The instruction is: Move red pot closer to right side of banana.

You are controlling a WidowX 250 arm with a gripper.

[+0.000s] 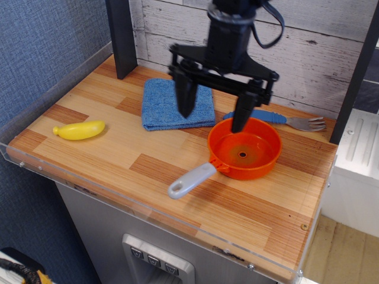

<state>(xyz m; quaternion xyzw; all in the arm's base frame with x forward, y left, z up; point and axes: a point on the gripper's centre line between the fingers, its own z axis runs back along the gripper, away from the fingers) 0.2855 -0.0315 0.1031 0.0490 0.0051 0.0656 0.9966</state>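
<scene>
My pincer (214, 120) hangs wide open, maybe above the red pot's (244, 148) back rim. The banana (79, 130) lies far left.

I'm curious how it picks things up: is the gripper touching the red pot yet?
Cannot tell. In the only view, the open gripper hangs over the red pot's back-left rim, and one fingertip overlaps the rim, so contact or a gap isn't plain.

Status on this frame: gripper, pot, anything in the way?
Gripper open, at pot's back-left rim. Red pot ungrasped, far right of banana. Board between them bare.
</scene>
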